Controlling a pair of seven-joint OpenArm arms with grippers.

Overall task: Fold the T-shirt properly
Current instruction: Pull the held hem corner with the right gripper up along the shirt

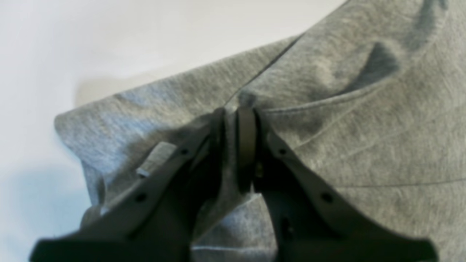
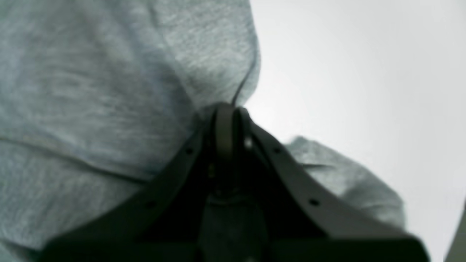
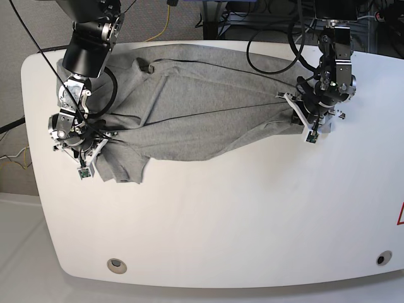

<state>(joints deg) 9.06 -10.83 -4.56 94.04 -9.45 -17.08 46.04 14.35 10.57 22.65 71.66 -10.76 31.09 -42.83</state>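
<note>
The T-shirt is spread across the far half of the white counter, stretched between the 2 hands, with long creases running from one hand to the other. Only plain heather-grey fabric is seen.

The right hand is positioned at the base view's left, near the counter's left edge. Its arm is seen descending from the far-left corner, the wrist bent so that the hand is angled down onto the cloth. In the right wrist view, the right hand is shown with its 2 fingers pressed together on a gathered ridge of the T-shirt, with a loose fold hanging beside them.

The left hand is positioned at the base view's right, its arm coming down from the far edge, the hand turned inward toward the garment. In the left wrist view, the left hand is shown clamped on a pinch of the T-shirt right beside a stitched hem line, the fabric being bunched between the fingers.
</note>
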